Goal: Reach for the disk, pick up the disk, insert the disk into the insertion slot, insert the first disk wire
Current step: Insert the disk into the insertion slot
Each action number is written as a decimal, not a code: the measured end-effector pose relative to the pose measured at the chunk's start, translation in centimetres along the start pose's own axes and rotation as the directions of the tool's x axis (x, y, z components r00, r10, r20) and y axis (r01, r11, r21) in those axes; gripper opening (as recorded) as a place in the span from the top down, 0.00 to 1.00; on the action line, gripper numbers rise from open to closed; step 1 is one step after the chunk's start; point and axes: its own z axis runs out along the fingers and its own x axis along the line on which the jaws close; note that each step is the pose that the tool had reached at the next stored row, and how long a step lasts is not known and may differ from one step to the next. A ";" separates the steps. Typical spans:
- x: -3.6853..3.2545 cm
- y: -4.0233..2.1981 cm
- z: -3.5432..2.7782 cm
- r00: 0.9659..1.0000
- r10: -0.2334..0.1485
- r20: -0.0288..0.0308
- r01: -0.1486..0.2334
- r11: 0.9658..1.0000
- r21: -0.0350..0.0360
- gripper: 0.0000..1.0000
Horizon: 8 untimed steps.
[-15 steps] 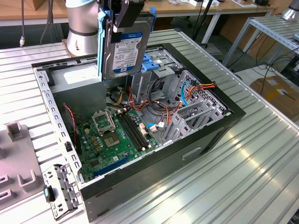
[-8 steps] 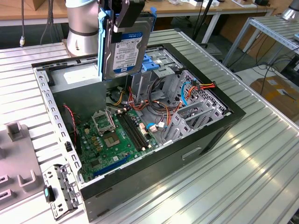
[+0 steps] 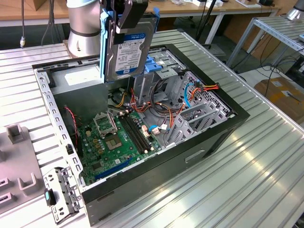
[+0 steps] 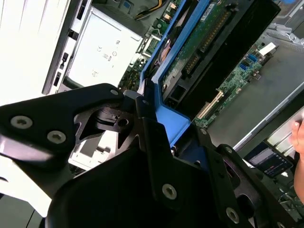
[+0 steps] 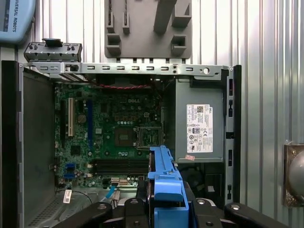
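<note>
The dark, blue-framed rectangular disk (image 3: 127,50) is clamped upright by black fingers (image 3: 129,16) above the open black computer case (image 3: 142,190). Its top edge is hidden there.

At twelve o'clock in the exterior view the arm (image 3: 83,28) and the jaws run off the picture's edge. The disk (image 3: 127,45) they clamp hides part of the blue-capped cage (image 3: 156,66) behind it. In the first wrist view the disk's end is cut off.
</note>
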 end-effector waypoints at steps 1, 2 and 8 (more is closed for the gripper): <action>0.14 0.00 0.00 1.000 0.000 0.000 0.000 1.000 0.000 0.63; 0.27 0.00 -0.01 1.000 0.000 0.000 0.000 1.000 0.000 0.63; 0.82 -0.01 -0.03 1.000 0.000 0.000 0.000 1.000 0.000 0.63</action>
